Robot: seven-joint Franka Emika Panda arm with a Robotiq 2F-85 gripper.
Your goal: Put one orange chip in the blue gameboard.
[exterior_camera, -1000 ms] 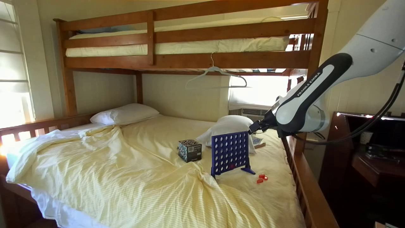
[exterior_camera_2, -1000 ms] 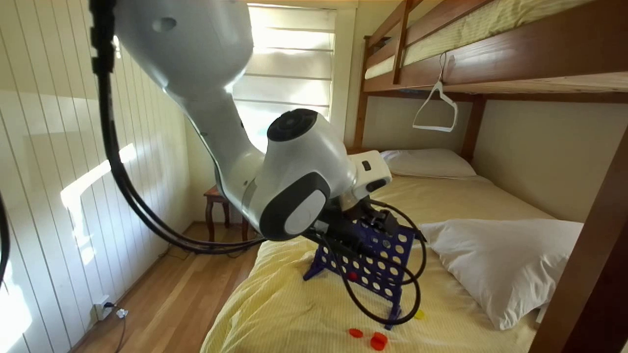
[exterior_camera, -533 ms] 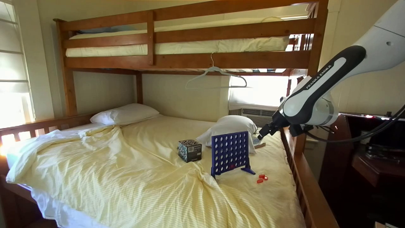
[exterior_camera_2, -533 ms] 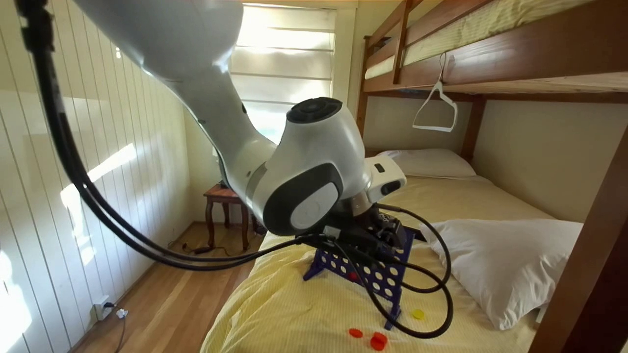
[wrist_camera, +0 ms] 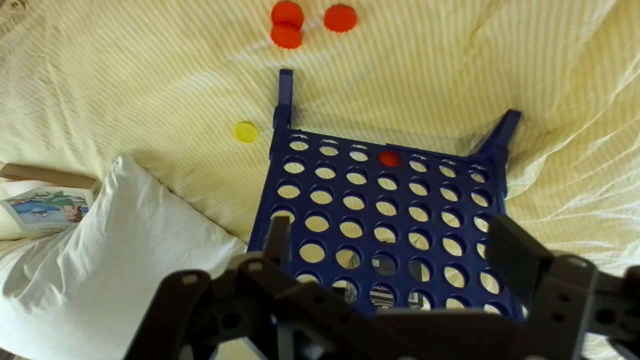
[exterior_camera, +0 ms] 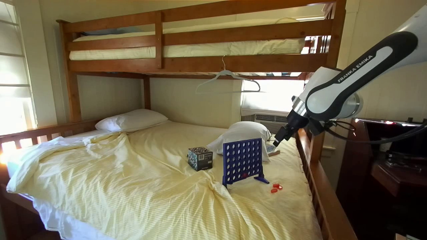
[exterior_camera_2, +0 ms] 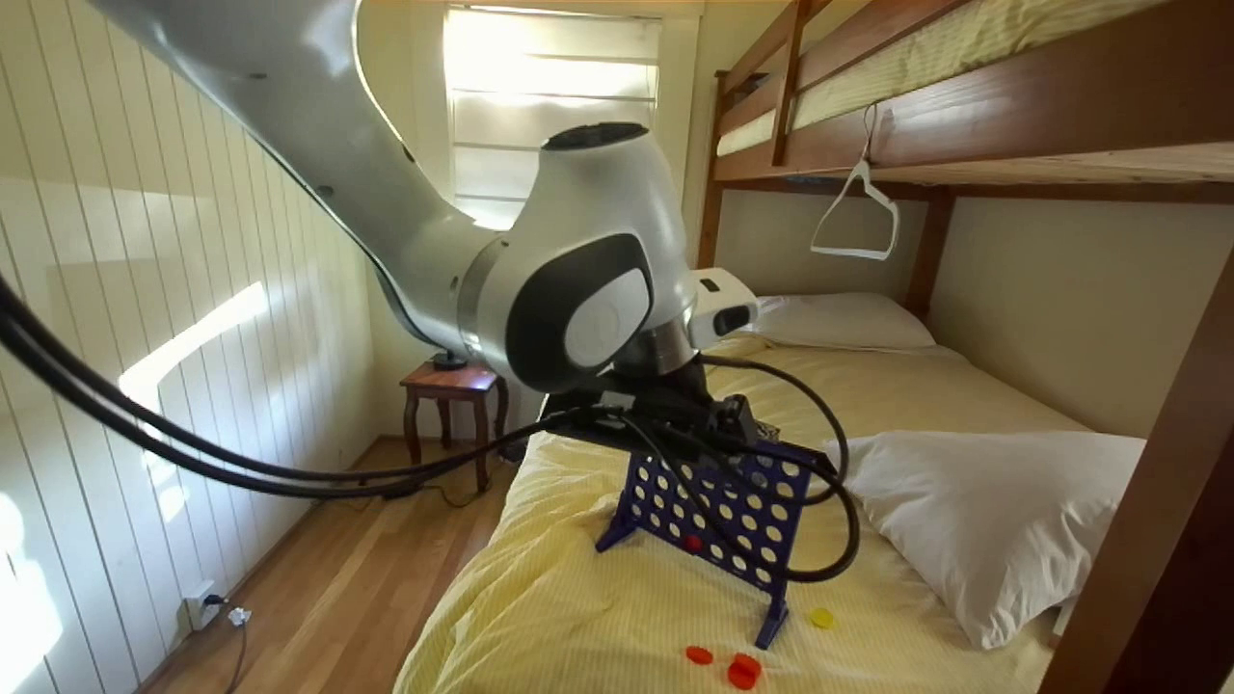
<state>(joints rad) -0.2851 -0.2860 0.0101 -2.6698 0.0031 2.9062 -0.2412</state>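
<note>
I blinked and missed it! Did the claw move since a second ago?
Yes. In an exterior view, the claw has moved toward the picture's right, away from the top corner of the blue game board.

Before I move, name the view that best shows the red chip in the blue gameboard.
The wrist view: the red chip shows largest and brightest, in the bottom row. In both exterior views it is a small, dark spot.

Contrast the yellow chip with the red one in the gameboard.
The yellow chip lies flat on the bedding; the red chip stands upright in the bottom row of the blue gameboard. The yellow chip is uncovered; the red chip shows only through a hole. Both look round.
</note>
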